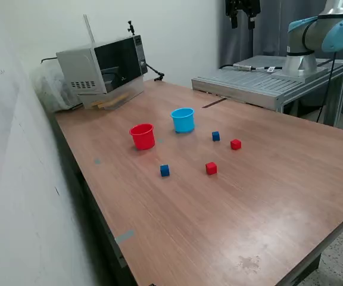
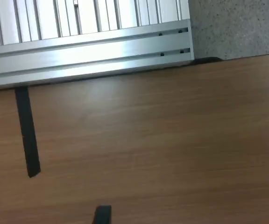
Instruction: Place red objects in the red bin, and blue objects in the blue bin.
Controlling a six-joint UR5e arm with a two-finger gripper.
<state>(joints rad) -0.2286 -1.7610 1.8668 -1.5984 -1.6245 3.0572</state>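
The gripper (image 1: 243,13) is seen only as a dark shape at the top edge of the exterior view, right of centre, held high above the far side of the table and well apart from every task item. Its jaws are wide apart; in the wrist view only dark finger tips (image 2: 102,214) intrude at the lower edge, with nothing between them. That view shows bare table wood (image 2: 172,140), a black tape strip (image 2: 27,130) and the aluminium base plate (image 2: 88,51), which suggests the arm is parked near its mount, work not yet begun.

Two cups are counted near the middle of the exterior view: one red cup (image 1: 142,136) and one light-blue cup (image 1: 183,119), near each other and upright, mouths open to receive items.

Four cubes are counted, all lying loose on the table, none in a cup: two red cubes (image 1: 211,168) (image 1: 236,143) and two blue cubes (image 1: 164,170) (image 1: 215,136), spread below and right of the cups, each well clear of its neighbours, presumably so any may be gripped singly.

A microwave (image 1: 103,68) stands in the upper left.
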